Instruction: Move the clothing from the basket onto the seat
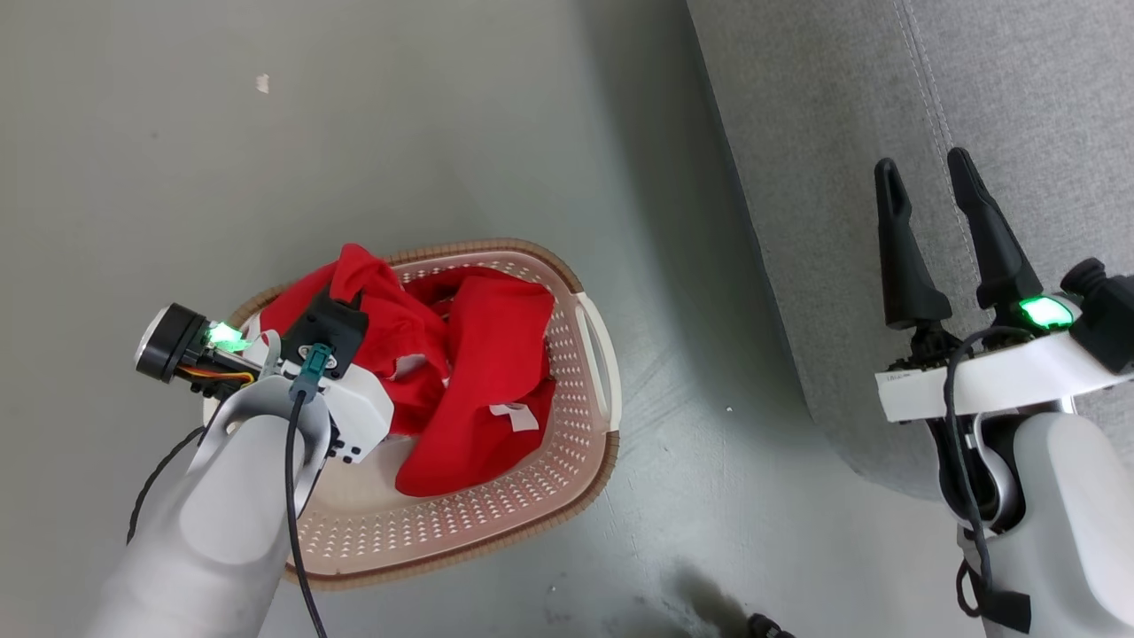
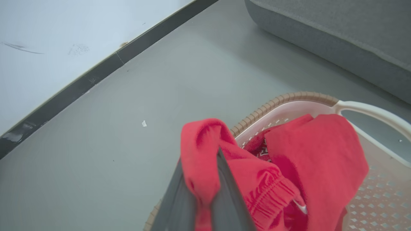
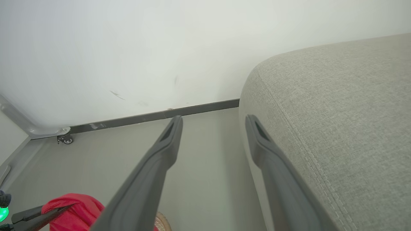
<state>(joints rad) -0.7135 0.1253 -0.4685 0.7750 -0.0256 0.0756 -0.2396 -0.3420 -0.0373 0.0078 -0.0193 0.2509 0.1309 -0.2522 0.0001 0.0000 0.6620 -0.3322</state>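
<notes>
Closest to the lens, the left gripper [image 2: 199, 158] is seen clamped tight, its two dark fingers [image 2: 231, 199] pressed together on a bunched fold of the clothing [image 2: 321, 160]. The pinched red fold is held up above the brown woven-look rim of the basket [image 2: 289, 98], and a gathered elastic band of the same cloth is visible just beside the fingers. From the head view, the rest of the clothing [image 1: 483, 354] is found heaped inside the basket [image 1: 540, 496], with small white tags showing on the red fabric. The basket is set on the grey floor [image 1: 443, 133], near the seat [image 1: 1019, 89] but apart from it, with a strip of bare floor between them. The right gripper [image 1: 925, 164] is held over the front edge of the seat with its jaws spread wide and nothing between them. In the right wrist view the same spread fingers are framed against the floor, a dark skirting strip [image 3: 144, 117] and a pale wall [image 3: 128, 48], with the seat's rounded corner [image 3: 337, 112] just beside one finger.
</notes>
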